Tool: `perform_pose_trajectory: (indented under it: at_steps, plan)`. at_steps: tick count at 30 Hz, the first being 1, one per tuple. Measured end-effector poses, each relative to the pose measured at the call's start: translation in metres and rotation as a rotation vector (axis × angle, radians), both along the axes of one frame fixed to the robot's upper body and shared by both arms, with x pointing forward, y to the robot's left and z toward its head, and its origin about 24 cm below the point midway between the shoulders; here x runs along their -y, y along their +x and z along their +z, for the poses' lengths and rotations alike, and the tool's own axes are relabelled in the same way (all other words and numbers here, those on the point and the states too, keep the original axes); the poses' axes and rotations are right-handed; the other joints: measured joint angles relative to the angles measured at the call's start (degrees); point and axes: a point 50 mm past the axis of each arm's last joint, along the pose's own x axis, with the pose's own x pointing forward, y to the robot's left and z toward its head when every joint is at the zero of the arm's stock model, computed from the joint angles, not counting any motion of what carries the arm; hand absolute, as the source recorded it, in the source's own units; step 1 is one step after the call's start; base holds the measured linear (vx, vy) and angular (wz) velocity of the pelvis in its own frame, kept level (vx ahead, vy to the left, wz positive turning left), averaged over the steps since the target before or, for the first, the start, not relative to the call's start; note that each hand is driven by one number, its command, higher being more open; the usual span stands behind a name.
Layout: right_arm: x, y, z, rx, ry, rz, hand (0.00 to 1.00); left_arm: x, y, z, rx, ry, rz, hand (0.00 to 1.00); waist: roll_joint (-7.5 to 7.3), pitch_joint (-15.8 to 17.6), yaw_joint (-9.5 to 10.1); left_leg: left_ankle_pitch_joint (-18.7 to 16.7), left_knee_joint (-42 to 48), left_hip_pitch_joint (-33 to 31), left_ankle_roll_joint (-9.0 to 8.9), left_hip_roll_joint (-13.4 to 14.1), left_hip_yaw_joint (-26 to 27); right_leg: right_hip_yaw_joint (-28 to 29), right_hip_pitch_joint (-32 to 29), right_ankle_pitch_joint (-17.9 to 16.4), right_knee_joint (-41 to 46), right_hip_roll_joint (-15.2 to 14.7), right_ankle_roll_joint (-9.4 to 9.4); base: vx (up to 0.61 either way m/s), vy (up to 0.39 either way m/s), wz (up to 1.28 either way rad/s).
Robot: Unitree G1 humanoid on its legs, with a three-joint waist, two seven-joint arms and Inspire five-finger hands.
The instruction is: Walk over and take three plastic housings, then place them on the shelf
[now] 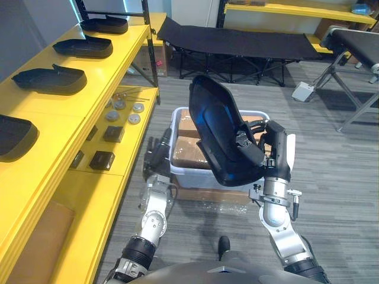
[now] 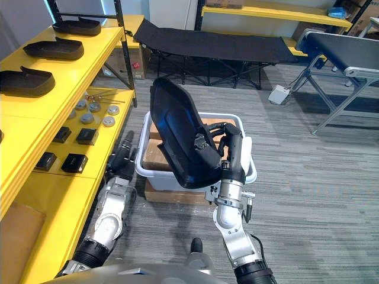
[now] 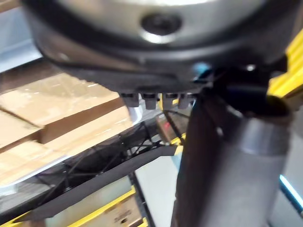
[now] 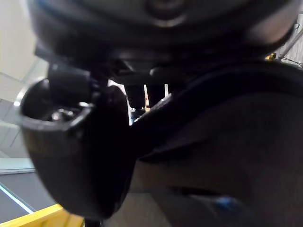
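Observation:
My right hand (image 1: 264,149) is shut on a large black plastic housing (image 1: 216,127), which it holds upright, hollow side toward me, above a white bin (image 2: 251,172). In the right wrist view the housing (image 4: 222,127) lies close against the thumb (image 4: 75,142). My left hand (image 1: 155,155) hangs low between the bin and the yellow shelf (image 1: 89,100), fingers straight and holding nothing. Several more black housings rest in a row on the shelf's top level, among them one (image 1: 50,80) near the middle and another (image 1: 84,47) farther back.
Cardboard boxes (image 1: 186,148) fill the bin. Small black boxes (image 1: 102,159) and round silver discs (image 1: 135,118) lie on the shelf's lower level. A black folding cot (image 1: 237,41) stands at the back, a conveyor (image 1: 355,41) at the right, a white box (image 1: 303,90) on the floor.

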Motion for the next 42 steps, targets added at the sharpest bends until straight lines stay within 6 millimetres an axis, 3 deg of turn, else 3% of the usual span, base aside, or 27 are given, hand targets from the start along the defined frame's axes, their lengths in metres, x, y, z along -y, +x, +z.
perform_pose_trajectory:
  at_steps: [7, 15, 23, 33, 34, 42]
  plan:
    - [-0.001, 0.000, 0.000, 0.001, 0.017, -0.009, 0.00, -0.004, -0.007, -0.006, 0.047, -0.047, -0.037, 1.00, -0.92, -0.6, 0.23, -0.2, 0.2, 0.0, -0.10, 0.0, -0.3, -0.3, 0.3, -0.1, 0.0, 0.0, 0.07, 0.00, 0.004, 0.02]
    - [-0.003, 0.000, -0.001, -0.001, 0.022, 0.009, 0.00, 0.025, -0.009, -0.005, 0.206, -0.118, -0.291, 1.00, -1.07, -0.7, 0.23, -1.5, 1.7, -0.1, 0.11, 0.2, -0.5, -0.2, 0.8, -0.3, 0.0, 0.0, -0.16, 0.00, 0.000, 0.00]
    - [-0.016, 0.006, -0.013, -0.094, 0.021, 0.149, 0.00, 0.053, -0.018, -0.004, 0.290, -0.141, -0.572, 1.00, -1.08, -0.7, 0.64, -1.6, 2.0, -0.2, 0.34, 0.2, -0.8, -0.2, 0.9, -0.5, 0.0, 0.0, -0.44, 0.00, 0.000, 0.00]
    - [-0.019, 0.020, -0.006, -0.090, -0.027, 0.196, 0.00, 0.045, -0.022, -0.008, 0.339, -0.123, -0.667, 1.00, -1.10, -0.7, 1.51, -1.5, 2.0, -0.3, 0.38, 0.1, -1.1, -0.5, 1.0, -0.4, 0.0, -0.1, -0.28, 0.00, 0.000, 0.00]
    - [-0.019, 0.020, -0.006, -0.091, -0.027, 0.197, 0.00, 0.045, -0.022, -0.008, 0.339, -0.120, -0.671, 0.00, -1.10, -0.7, 1.50, -1.5, 2.0, -0.3, 0.38, 0.1, -1.1, -0.5, 1.0, -0.3, 0.0, -0.1, -0.18, 0.00, 0.000, 0.00]
    - [-0.020, 0.024, -0.004, -0.100, -0.011, 0.213, 0.00, 0.051, -0.023, -0.008, 0.324, -0.025, -0.739, 0.00, -1.12, -0.7, 1.50, -1.5, 2.0, -0.3, 0.42, 0.0, -1.1, -0.5, 1.0, -0.3, 0.0, -0.2, -0.17, 0.00, 0.000, 0.00]
